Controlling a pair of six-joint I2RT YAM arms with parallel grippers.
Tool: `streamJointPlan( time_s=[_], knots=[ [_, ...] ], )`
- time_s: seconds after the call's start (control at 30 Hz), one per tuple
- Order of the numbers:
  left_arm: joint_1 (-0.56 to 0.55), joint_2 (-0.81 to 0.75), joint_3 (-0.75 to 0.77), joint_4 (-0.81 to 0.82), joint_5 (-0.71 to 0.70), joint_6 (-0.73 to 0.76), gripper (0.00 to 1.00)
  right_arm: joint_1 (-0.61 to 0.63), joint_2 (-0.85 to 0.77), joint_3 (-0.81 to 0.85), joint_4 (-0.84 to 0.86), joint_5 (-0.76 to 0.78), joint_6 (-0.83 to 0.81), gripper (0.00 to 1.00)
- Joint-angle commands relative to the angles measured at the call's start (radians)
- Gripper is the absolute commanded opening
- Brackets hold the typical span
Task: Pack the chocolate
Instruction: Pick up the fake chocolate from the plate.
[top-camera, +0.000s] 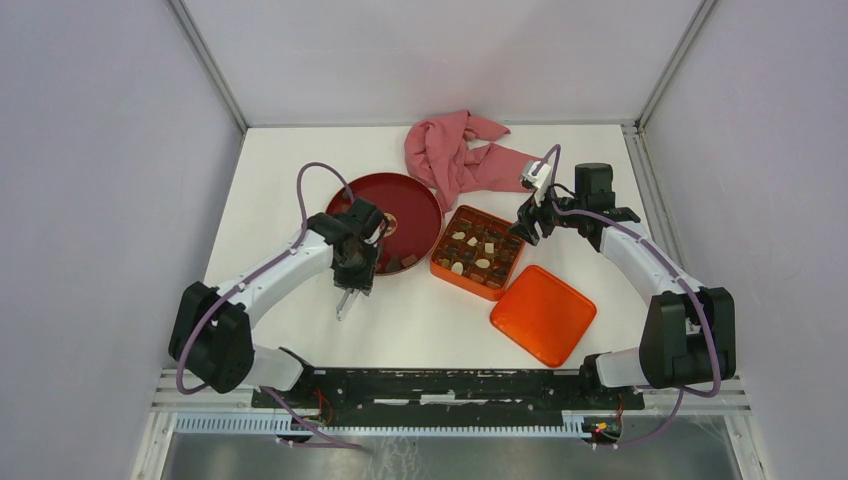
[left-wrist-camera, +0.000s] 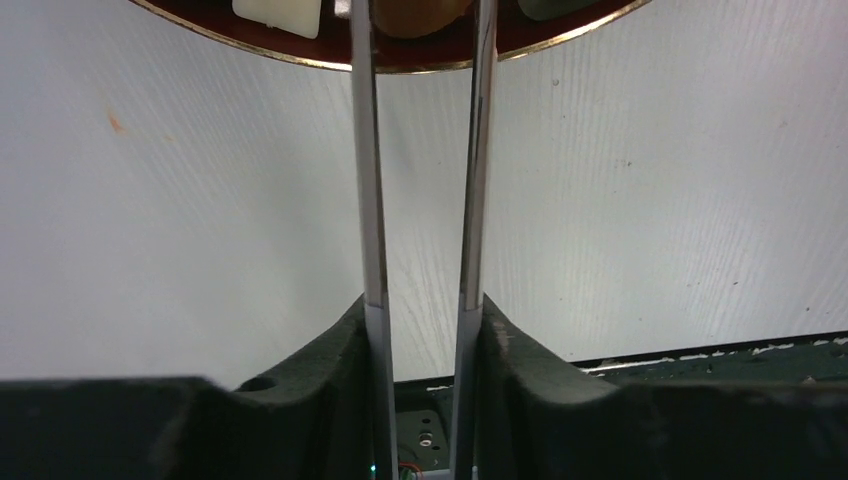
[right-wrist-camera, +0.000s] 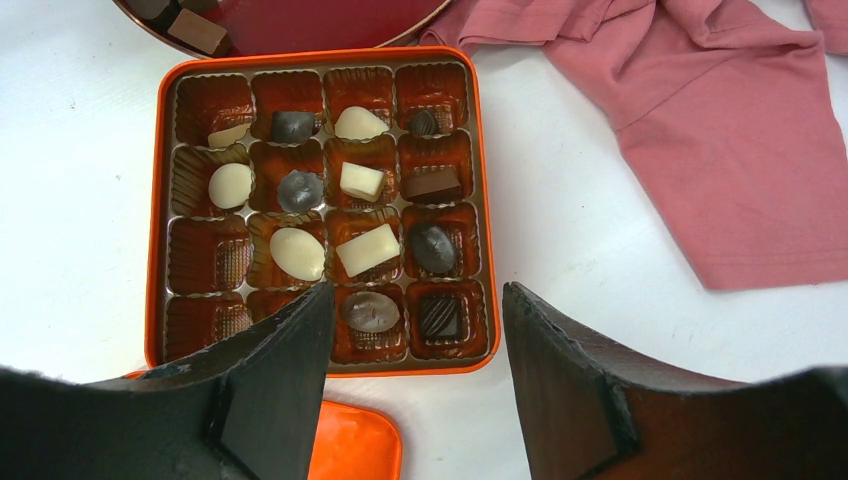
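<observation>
Chocolate pieces (right-wrist-camera: 297, 253), dark and cream, fill several cups of the orange gridded tin (right-wrist-camera: 483, 200), which sits at mid-table (top-camera: 440, 268). A few more pieces (top-camera: 395, 263) lie on the dark-red plate (top-camera: 400, 195). My left gripper (top-camera: 355, 268) is shut on metal tongs (left-wrist-camera: 372, 180), with its pads (left-wrist-camera: 425, 305) pressed against both blades. The tong tips reach over the plate rim (left-wrist-camera: 250, 40) on either side of a tan piece (left-wrist-camera: 420, 15), beside a white piece (left-wrist-camera: 278, 15). My right gripper (right-wrist-camera: 417, 295) hangs open and empty above the tin's far right corner.
The orange lid (top-camera: 543, 314) lies flat near the tin's front right, and its corner shows in the right wrist view (right-wrist-camera: 350, 445). A crumpled pink cloth (top-camera: 460, 155) lies behind the tin and plate, close to the right gripper. White walls enclose the table.
</observation>
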Motion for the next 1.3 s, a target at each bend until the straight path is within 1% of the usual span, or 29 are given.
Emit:
streamJointPlan(
  time_s=[0.0,0.03,0.07,0.1,0.3,0.57,0.8,0.97,1.27],
  knots=[
    [0.007,0.014,0.043,0.006,-0.025,0.054,0.29,0.003,0.001,0.038,0.01,-0.017,-0.014,0.68],
    [0.008,0.015,0.044,0.007,-0.026,0.053,0.19,0.003,0.001,0.038,0.009,-0.017,-0.015,0.69],
    [0.007,0.013,0.046,0.006,-0.03,0.051,0.07,0.002,0.001,0.038,0.009,-0.017,-0.015,0.68],
    [0.007,0.007,0.047,0.008,-0.032,0.047,0.02,0.002,0.001,0.038,0.01,-0.016,-0.016,0.68],
    [0.007,-0.052,0.069,-0.005,-0.028,0.037,0.02,0.002,0.005,0.038,0.009,-0.018,-0.015,0.68],
    [0.008,-0.068,0.066,-0.012,-0.028,0.037,0.02,0.002,0.003,0.037,0.009,-0.017,-0.015,0.68],
    [0.007,-0.108,0.081,0.005,0.02,0.034,0.02,0.002,0.002,0.037,0.009,-0.017,-0.015,0.68],
    [0.007,-0.154,0.099,0.01,0.076,0.028,0.02,0.002,0.002,0.037,0.009,-0.017,-0.015,0.68],
    [0.006,-0.252,0.077,0.064,0.273,0.01,0.02,0.003,0.004,0.037,0.01,-0.018,-0.014,0.68]
  ],
)
